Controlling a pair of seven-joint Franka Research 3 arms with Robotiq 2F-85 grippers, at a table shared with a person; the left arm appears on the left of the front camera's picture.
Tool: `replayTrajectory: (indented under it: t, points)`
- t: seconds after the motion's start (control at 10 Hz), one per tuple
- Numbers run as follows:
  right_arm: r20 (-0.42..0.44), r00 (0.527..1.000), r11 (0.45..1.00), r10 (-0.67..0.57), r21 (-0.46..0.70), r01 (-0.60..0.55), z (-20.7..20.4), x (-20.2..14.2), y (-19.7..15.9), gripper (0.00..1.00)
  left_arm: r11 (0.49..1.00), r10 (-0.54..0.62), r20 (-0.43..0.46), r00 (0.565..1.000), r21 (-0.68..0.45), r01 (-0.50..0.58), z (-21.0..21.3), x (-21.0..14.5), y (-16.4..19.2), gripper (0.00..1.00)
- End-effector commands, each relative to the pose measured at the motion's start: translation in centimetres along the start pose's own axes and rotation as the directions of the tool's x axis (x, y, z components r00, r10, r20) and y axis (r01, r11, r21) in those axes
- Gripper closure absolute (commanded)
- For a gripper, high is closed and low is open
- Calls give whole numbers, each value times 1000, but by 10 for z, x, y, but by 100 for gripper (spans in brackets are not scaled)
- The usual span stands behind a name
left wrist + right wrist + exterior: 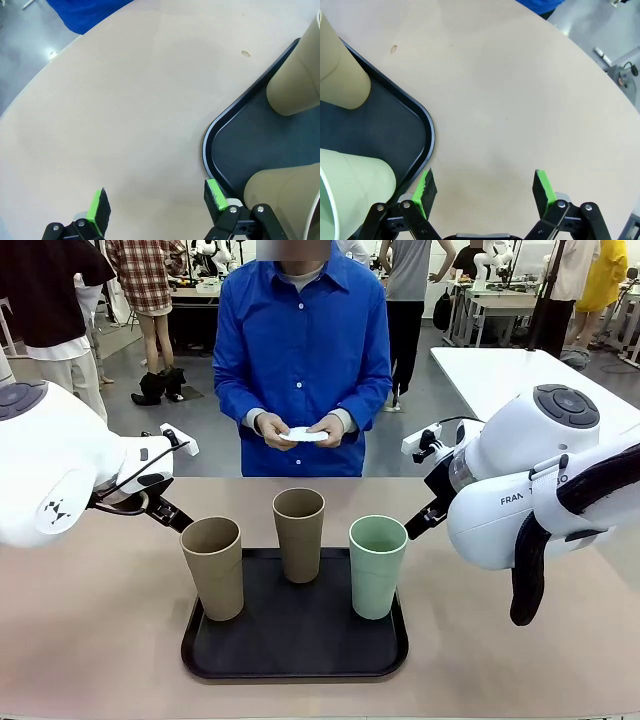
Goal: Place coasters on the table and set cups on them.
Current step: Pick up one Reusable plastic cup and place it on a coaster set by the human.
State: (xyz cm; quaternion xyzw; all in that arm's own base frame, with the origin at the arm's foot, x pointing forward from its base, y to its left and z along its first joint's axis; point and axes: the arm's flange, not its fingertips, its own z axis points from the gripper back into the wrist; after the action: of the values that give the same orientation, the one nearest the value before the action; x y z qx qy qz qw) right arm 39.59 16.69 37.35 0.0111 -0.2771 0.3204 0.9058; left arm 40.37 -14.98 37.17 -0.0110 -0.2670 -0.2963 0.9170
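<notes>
Three cups stand upright on a black tray (295, 645): a tan cup (213, 565) at the left, a tan cup (299, 533) at the back middle and a mint green cup (377, 565) at the right. The person across the table (90, 640) holds the white coasters (303, 434) in both hands at waist height. My left gripper (168, 512) hovers open just left of the tray; my right gripper (422, 518) hovers open just right of it. Nothing lies between the left gripper's (155, 200) fingers or the right gripper's (485, 187) fingers, only bare tabletop.
In the left wrist view the tray's rounded corner (207, 145) lies by one green pad (215, 194), with two tan cups (295, 85) beyond. In the right wrist view the tray edge (429, 137) runs past the left pad (424, 187). A white table (520, 375) stands at the back right.
</notes>
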Motion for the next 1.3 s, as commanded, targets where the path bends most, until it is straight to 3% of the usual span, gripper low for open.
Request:
replayTrajectory:
  t: [0.0,0.2,0.3,0.5,0.7,0.8,0.9,1.1,1.2]
  points:
    - [0,1000,1000,0,0,0,0,0,0,0,1000,0,0,1000,0,0,0,0,0,0]
    - [0,1000,1000,0,0,0,0,0,0,0,1000,0,0,1000,0,0,0,0,0,0]
    - [-1,1000,1000,-20,-13,20,15,4,-18,0,995,-33,-33,999,88,36,27,7,22,0]
    - [-117,993,1000,-4,-17,2,66,-13,-20,0,991,-75,-58,995,104,81,90,1,44,0]
    - [-261,962,996,-75,22,83,112,-41,-12,0,998,-48,-143,989,25,52,132,-11,40,0]
    - [-320,946,995,-46,69,72,132,-57,9,0,999,-36,-204,978,-14,34,148,-20,28,0]
    - [-371,928,996,-11,81,44,146,-80,34,0,999,-29,-237,971,-35,21,162,-34,12,0]
    - [-418,908,997,-15,58,43,140,-110,49,0,999,50,-259,965,-8,-54,169,-48,7,0]
    - [-388,922,997,-8,70,38,145,-43,12,0,999,-36,-246,969,-21,31,161,-31,17,0]
